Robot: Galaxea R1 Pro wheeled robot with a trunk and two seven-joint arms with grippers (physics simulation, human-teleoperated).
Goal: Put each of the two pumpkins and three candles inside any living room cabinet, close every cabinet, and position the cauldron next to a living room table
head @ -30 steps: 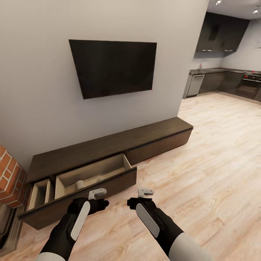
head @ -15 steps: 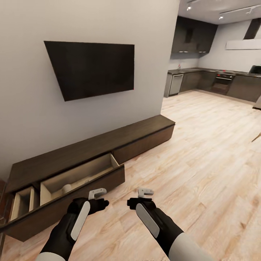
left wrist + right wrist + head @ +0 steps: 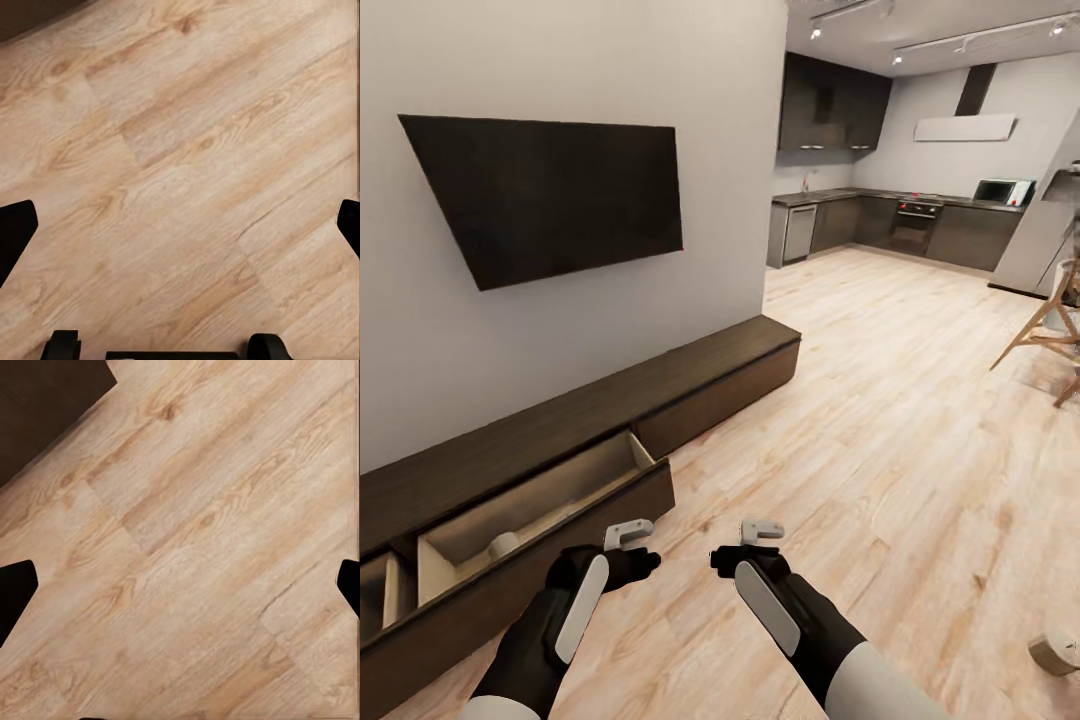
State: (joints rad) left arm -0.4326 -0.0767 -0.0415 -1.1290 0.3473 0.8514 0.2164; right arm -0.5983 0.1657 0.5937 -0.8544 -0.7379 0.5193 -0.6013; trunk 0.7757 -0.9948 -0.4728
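Below both spread, empty claws, left gripper (image 3: 628, 535) and right gripper (image 3: 760, 531), lies bare floor (image 3: 187, 172). Left of them, the cabinet (image 3: 690, 385) drawer gapes, one candle (image 3: 503, 544) inside. Another candle (image 3: 1057, 651) sits far right; approach it slowly, claws low.

The cabinet (image 3: 690, 385) is dark brown, its open drawer (image 3: 530, 500) pale wood inside, holding a grey-beige candle (image 3: 503, 545); above the cabinet, a black TV (image 3: 550, 195) on a pale grey wall (image 3: 730, 80); the floor (image 3: 880, 420) before the cabinet is light, knotted, grained planks; both arms (image 3: 555, 620) are black with white panels.
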